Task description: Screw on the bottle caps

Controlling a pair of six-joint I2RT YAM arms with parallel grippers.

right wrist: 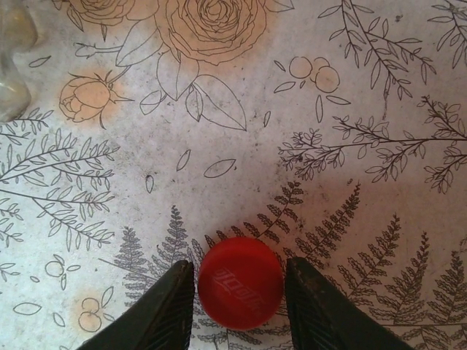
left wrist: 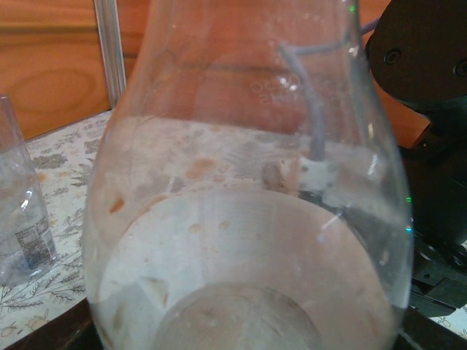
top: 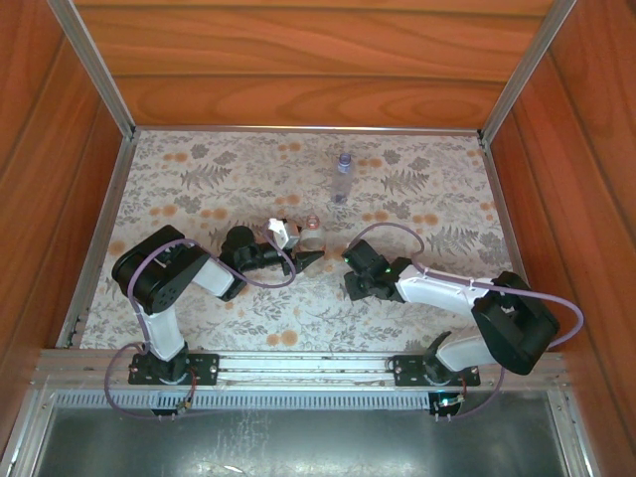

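Observation:
The bright red cap (right wrist: pixel 241 284) lies flat on the patterned cloth between the fingers of my right gripper (right wrist: pixel 239 264), which is open, with a thin gap on each side. From above, the right gripper (top: pixel 352 276) points down at the cloth. My left gripper (top: pixel 295 244) holds a clear bottle (top: pixel 311 235) just left of it. This bottle (left wrist: pixel 248 219) bulks close in the left wrist view and hides part of the fingers. The second clear bottle (top: pixel 343 177) stands upright farther back, and its label shows on the bottle (left wrist: pixel 20 219) at the left. The white cap is out of view.
Wooden walls with metal corner posts (top: pixel 99 70) enclose the cloth on three sides. A metal rail (top: pixel 298 366) carries both arm bases at the near edge. The right arm's black body (left wrist: pixel 430 95) looms right of the held bottle. A bottle base (right wrist: pixel 11 69) sits up-left of the cap.

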